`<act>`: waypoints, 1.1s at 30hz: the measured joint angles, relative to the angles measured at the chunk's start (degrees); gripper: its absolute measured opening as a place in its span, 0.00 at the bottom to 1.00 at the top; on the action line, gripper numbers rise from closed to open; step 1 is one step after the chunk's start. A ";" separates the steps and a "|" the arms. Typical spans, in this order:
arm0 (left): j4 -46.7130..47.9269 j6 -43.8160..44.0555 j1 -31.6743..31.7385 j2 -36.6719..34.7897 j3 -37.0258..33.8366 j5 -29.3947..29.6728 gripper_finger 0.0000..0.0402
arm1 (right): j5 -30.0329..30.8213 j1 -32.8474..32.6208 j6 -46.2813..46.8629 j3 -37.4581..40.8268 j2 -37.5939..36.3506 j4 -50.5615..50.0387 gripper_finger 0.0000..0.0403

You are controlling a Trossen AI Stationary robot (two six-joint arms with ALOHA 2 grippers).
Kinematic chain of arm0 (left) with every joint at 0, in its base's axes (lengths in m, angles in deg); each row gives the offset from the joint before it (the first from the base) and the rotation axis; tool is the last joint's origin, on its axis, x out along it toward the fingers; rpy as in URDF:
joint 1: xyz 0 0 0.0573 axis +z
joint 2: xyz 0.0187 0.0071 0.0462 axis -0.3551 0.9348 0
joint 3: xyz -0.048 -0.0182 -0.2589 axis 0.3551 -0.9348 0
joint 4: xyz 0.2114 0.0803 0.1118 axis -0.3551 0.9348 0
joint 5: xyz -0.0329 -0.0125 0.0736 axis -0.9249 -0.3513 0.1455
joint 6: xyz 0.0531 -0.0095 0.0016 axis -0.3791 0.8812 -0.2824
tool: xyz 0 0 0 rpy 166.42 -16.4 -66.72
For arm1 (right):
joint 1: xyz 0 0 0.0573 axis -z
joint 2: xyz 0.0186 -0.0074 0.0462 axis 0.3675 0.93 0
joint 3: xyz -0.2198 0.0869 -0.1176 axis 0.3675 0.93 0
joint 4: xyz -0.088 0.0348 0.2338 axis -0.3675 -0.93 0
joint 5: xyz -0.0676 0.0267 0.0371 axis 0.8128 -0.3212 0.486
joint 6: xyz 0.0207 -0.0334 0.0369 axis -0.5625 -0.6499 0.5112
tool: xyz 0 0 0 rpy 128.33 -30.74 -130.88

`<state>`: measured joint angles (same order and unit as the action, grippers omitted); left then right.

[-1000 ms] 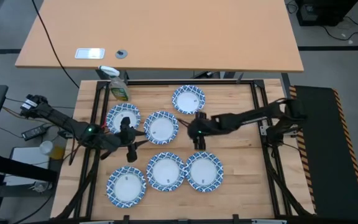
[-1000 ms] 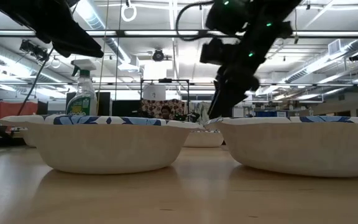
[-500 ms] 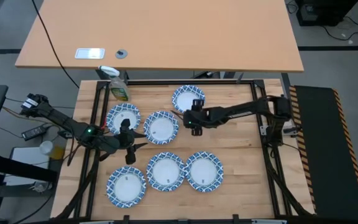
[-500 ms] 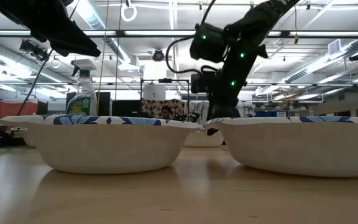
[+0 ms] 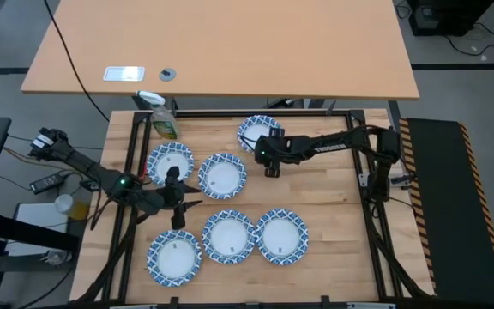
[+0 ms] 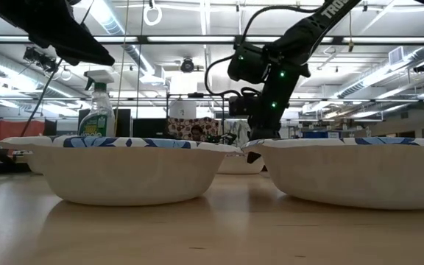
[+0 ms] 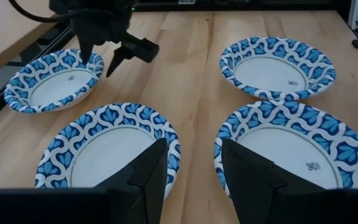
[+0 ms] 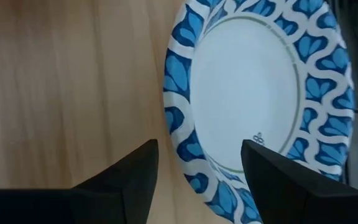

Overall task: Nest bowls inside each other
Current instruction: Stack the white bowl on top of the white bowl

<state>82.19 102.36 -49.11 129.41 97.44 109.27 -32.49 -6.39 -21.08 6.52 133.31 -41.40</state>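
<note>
Six blue-rimmed white bowls sit base-down and un-nested on the wooden table: one at the far middle (image 5: 260,131), two left of centre (image 5: 171,161) (image 5: 222,175), and three near the front (image 5: 174,256) (image 5: 228,235) (image 5: 281,236). My right gripper (image 8: 201,158) is open at the far bowl's (image 8: 260,87) near rim (image 8: 182,134), slanting down, with one finger on each side of that rim; whether it touches the rim cannot be told. My left gripper (image 7: 194,165) is open above the table between the left bowls, pointing toward the table's right, with nothing between its fingers.
A green-yellow spray bottle (image 5: 163,120) stands at the far left corner. A black frame (image 5: 350,116) runs around the table top. In the low view two front bowls (image 6: 127,169) (image 6: 359,173) fill the foreground. Bare wood lies right of the bowls (image 5: 333,197).
My right gripper has swung from above the table's middle toward the far edge and slightly left, sinking a little, and now stands at the far bowl's near rim. The bowls have not moved.
</note>
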 joint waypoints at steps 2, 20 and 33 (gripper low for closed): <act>0.07 -0.02 -0.38 0.00 0.00 0.02 0.39 | -0.74 0.49 -0.62 0.02 -0.01 0.00 0.58; 1.07 -3.08 -1.82 0.00 0.00 0.04 0.39 | -2.38 1.47 -4.42 2.99 -0.02 5.00 0.35; 1.11 -3.03 -1.82 0.00 0.00 0.07 0.39 | 0.33 0.30 -5.97 2.99 -0.04 4.99 0.15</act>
<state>83.30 99.32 -50.93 129.41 97.44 109.34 -32.16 -6.08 -27.05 9.51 133.27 -36.41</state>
